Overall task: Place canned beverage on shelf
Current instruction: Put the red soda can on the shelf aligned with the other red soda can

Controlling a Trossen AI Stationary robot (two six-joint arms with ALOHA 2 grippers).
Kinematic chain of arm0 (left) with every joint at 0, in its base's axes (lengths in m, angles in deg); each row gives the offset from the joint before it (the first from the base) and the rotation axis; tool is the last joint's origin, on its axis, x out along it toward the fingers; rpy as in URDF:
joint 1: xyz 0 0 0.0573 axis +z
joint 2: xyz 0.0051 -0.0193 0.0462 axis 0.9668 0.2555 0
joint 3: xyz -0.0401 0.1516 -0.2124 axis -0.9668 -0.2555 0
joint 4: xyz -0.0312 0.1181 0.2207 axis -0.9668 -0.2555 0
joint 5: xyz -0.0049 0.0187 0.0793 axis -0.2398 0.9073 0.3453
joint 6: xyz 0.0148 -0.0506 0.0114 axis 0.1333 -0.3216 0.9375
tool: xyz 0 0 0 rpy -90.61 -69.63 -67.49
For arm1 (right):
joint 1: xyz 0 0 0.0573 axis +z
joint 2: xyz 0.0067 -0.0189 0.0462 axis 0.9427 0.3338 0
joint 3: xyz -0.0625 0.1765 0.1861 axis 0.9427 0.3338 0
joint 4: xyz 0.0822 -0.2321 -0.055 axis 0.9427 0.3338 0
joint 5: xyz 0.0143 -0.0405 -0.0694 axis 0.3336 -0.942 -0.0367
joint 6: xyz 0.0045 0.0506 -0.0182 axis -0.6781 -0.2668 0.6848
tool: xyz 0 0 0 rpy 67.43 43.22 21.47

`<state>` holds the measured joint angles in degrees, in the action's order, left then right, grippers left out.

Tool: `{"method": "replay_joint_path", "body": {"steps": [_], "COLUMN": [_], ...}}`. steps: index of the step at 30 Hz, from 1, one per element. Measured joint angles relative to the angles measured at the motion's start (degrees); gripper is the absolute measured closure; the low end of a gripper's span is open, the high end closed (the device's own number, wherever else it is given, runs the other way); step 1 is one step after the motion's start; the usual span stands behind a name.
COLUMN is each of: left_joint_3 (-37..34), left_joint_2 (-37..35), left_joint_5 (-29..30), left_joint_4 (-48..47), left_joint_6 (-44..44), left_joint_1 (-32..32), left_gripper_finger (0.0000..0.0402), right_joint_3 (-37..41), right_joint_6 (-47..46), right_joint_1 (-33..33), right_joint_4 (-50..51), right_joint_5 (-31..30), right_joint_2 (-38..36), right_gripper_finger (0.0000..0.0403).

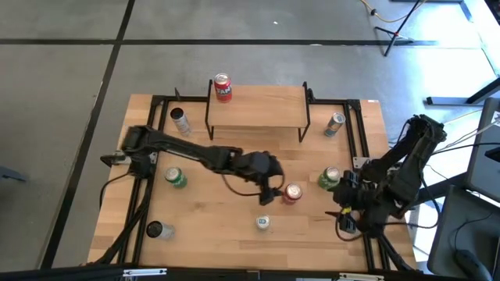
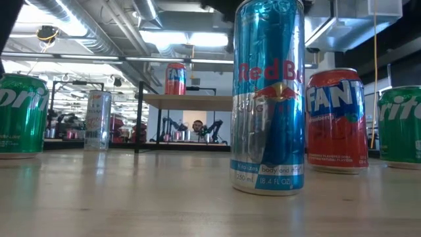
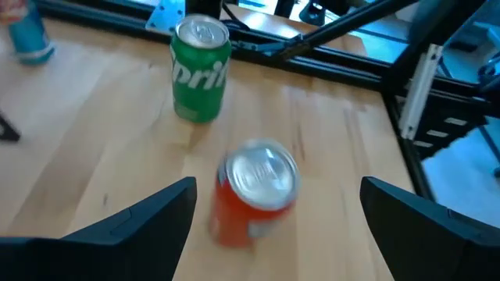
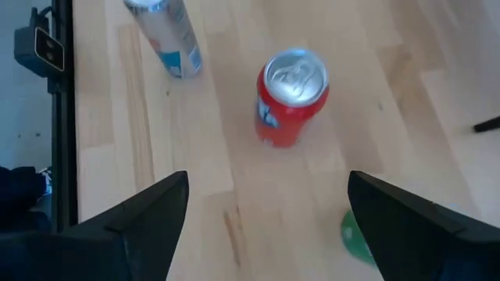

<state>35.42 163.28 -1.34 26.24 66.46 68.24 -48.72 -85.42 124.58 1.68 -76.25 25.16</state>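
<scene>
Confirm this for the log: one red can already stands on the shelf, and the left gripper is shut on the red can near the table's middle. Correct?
Not quite. The left gripper is open, its fingers spread either side of the red can without touching it, as the left wrist view shows. A red can does stand on the shelf.

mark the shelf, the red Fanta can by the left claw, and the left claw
shelf (image 1: 258, 105): high view, wooden top.
red Fanta can (image 3: 258, 173): left wrist view, silver lid.
left claw (image 3: 277, 215): left wrist view, midway between its open fingertips.

Red can (image 3: 254, 191) between spread jaws, green can (image 3: 200, 69) beyond
</scene>
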Motion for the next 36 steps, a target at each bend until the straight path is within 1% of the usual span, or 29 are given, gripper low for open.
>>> {"method": "replay_joint_path", "body": {"steps": [6, 10, 15, 20, 23, 28, 30, 32, 34, 36], "left_joint_3": [9.91, 12.61, 12.66, 11.45, 11.17, 11.13, 11.17, 11.09, 11.2, 11.19], "left_joint_2": [9.38, 12.88, 14.61, 14.62, 14.64, 15.97, 17.43, 17.86, 18.7, 18.89], "left_joint_5": [-2.39, -2.06, -1.73, 1.39, 1.98, 1.63, 0.97, 0.81, 1.91, 2.22], "left_joint_4": [-0.23, -0.04, -1.96, -2.33, -2.5, -1.35, 1.18, 0.7, 2.72, 2.31], "left_joint_6": [3.73, 4.45, 4.0, 5.54, 5.54, 5.55, 5.55, 5.44, 3.93, 2.58], "left_joint_1": [0.85, 0.79, 0.48, -0.43, -0.31, -0.34, -0.38, -0.34, -0.33, -0.33], "left_gripper_finger": [0.0055, 0.0055, 0.0055, 0.0055, 0.0055, 0.0055, 0.0055, 0.0055, 0.0057, 0.0067], "right_joint_3": [3.47, 4.66, 5.86, 5.98, 5.98, 5.98, 5.98, 5.98, 5.98, 5.98], "right_joint_6": [-4.37, -7.24, -7.95, -7.59, -7.53, -7.36, -7.32, -7.33, -7.32, -7.39], "right_joint_1": [3.69, 5.03, 5.32, 5.29, 5.21, 5.19, 5.2, 5.19, 5.19, 5.19], "right_joint_4": [-0.73, -1.69, -4.9, -4.82, -4.84, -4.82, -4.84, -4.84, -4.88, -5.03], "right_joint_5": [0.48, 0.45, 0.78, 0.64, 0.07, -0.07, -0.66, -0.96, -0.95, -0.94], "right_joint_2": [0.0, 0.0, 0.0, 0.0, 0.0, 0.02, 0.0, 0.02, 0.02, 0.02], "right_gripper_finger": [0.0066, 0.0065, 0.0065, 0.0065, 0.0065, 0.0065, 0.0065, 0.0065, 0.0065, 0.0065]}}
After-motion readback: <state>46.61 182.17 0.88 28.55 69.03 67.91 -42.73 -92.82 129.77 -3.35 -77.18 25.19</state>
